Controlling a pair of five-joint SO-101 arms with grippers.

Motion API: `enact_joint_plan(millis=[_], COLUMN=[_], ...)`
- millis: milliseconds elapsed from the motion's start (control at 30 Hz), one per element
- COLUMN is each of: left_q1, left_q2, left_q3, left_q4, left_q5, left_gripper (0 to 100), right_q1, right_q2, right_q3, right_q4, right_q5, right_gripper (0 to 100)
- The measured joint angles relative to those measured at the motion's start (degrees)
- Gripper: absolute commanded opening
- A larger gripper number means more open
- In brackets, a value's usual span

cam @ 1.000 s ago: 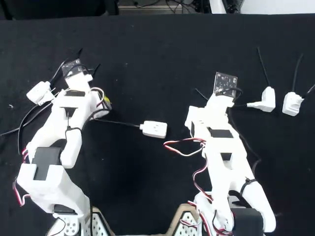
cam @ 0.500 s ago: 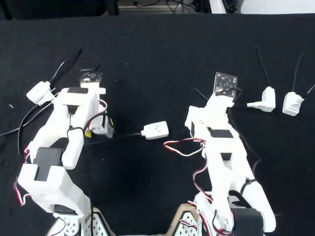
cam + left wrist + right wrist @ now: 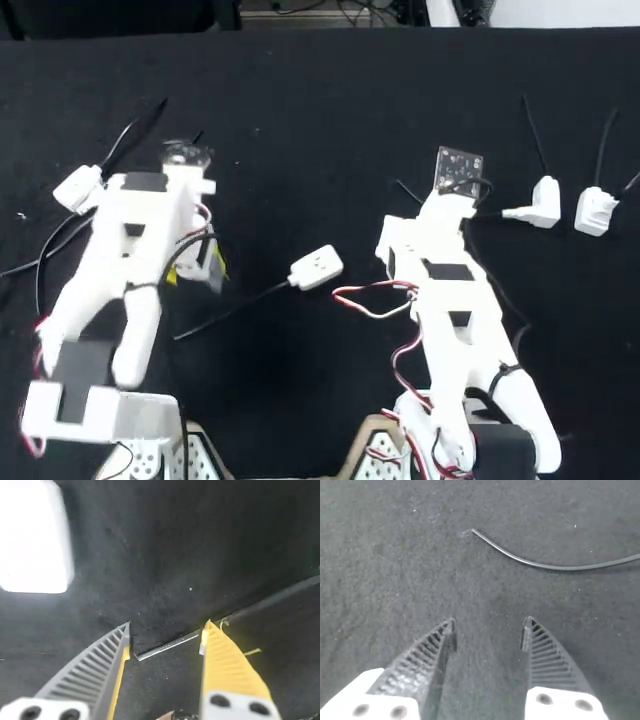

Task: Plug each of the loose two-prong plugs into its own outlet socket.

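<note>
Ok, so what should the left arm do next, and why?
Probably leave the black cord and move the left gripper to the white piece at the left, to pick it up. The gripper is open and holds nothing, and the cord crosses the gap between its jaws. In the high view that cord runs to the outlet socket.

Outlet socket (image 3: 316, 267) on black table (image 3: 330, 100)
</note>
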Motion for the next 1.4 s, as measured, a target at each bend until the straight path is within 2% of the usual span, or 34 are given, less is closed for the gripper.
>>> enact_joint_plan(millis=[100, 300, 433, 600, 767, 1033, 1233, 1400], left_q1=[-1.8, -12.2, -19.4, -24.4, -22.7, -14.9, -14.5, -14.4], left_q2=[-6.2, -8.0, -3.6, 2.8, 8.3, 24.2, 38.9, 46.0], left_q3=[0.0, 0.0, 0.0, -4.8, -13.7, -28.5, -43.3, -52.9], left_q4=[-0.5, -7.6, -12.5, -15.2, -15.4, -15.4, -15.6, -12.0], left_q5=[-1.0, -12.8, -14.2, -14.4, -14.4, -14.4, -14.4, -14.7], left_gripper=[24, 23, 23, 23, 23, 23, 23, 23], right_q1=[0.0, 0.0, 0.0, 0.0, 0.0, 0.0, 0.0, -0.1], right_q2=[0.0, 0.0, 0.0, 0.0, 0.0, 0.0, 0.0, 0.0], right_q3=[0.0, 0.0, 0.0, 0.0, 0.0, 0.0, 0.0, 0.0], right_q4=[0.0, 0.0, 0.0, 0.0, 0.0, 0.0, 0.0, 0.0], right_q5=[0.0, 0.0, 0.0, 0.0, 0.0, 0.0, 0.0, 0.0], right_gripper=[20.1, 20.1, 20.1, 20.1, 20.1, 20.1, 20.1, 20.1])
